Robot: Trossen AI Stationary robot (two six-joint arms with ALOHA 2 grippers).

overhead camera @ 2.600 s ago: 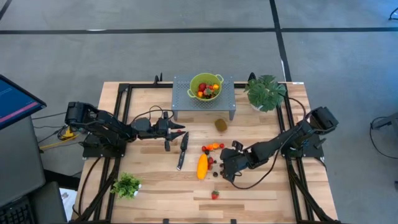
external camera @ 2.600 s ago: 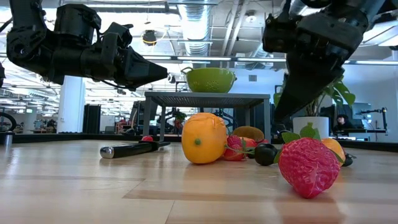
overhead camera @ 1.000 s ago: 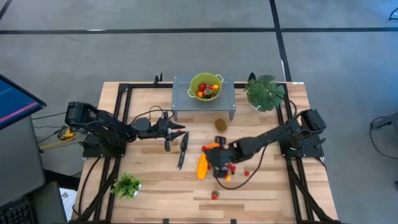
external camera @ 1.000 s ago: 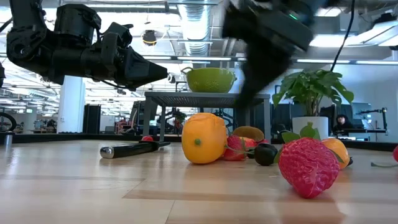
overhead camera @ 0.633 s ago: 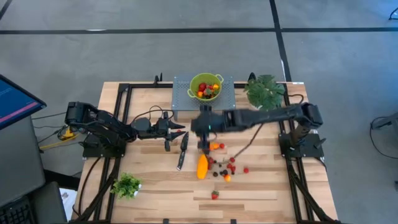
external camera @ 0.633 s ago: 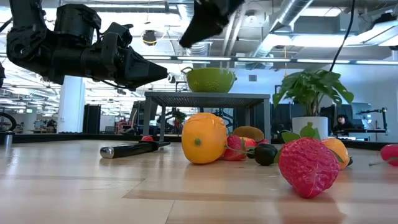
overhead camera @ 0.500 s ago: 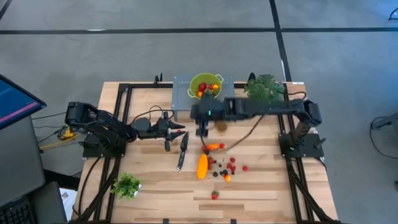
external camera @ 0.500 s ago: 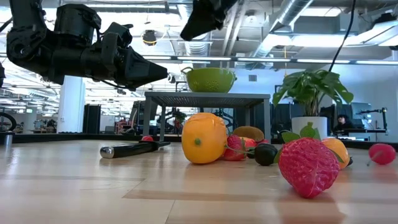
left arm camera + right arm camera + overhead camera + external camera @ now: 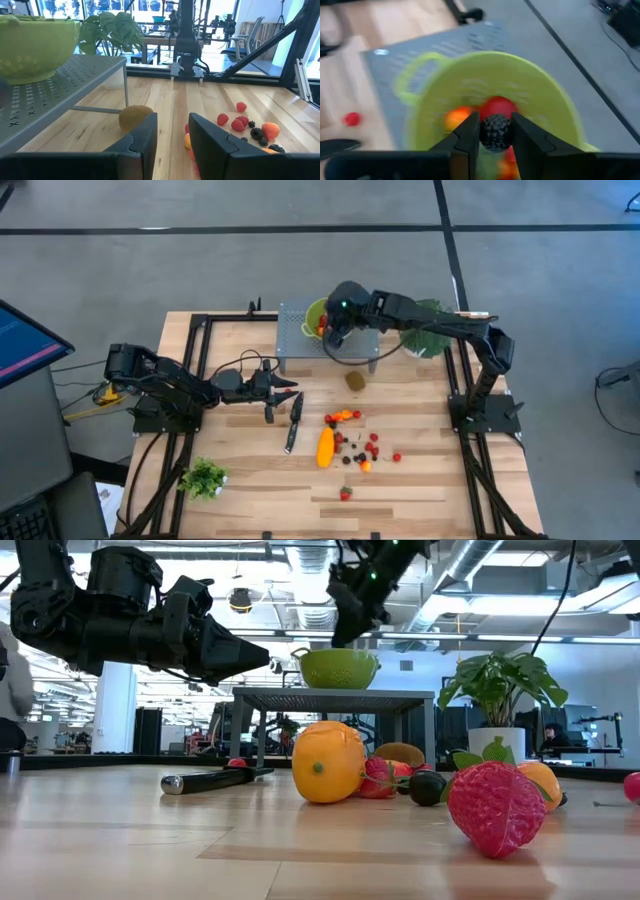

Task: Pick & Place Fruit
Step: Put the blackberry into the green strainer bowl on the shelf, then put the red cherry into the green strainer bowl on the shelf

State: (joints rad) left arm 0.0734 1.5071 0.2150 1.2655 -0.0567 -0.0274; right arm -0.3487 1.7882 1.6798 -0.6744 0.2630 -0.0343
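My right gripper [image 9: 495, 122] hangs over the green colander bowl [image 9: 530, 95], shut on a dark, bumpy berry [image 9: 495, 135]. The bowl [image 9: 316, 313] holds red and orange fruit and stands on a grey perforated stand [image 9: 295, 340] at the table's far side. On the wood lie a long yellow-orange fruit [image 9: 325, 447], a kiwi [image 9: 355, 380], a strawberry [image 9: 345, 493] and several small balls [image 9: 368, 445]. My left gripper [image 9: 172, 137] is level above the table to the left of the fruit, slightly open, with nothing between its fingers. My right gripper pinches the dark berry by its two opposite sides [image 9: 486, 134] between its two fingers. The fingers slant downward, coming from the table's right side. The berry is lifted clear, above the inside of the green bowl.
A black-handled knife [image 9: 293, 420] lies left of the fruit, under my left gripper's reach. A large potted plant [image 9: 432, 330] stands right of the stand and a small green plant [image 9: 205, 477] sits at the near left. Black frame rails [image 9: 190, 370] run along both table sides.
My right gripper has swung from low over the scattered fruit toward the table's far edge and upward, ending above the green bowl on the stand, and it has tipped more steeply downward.
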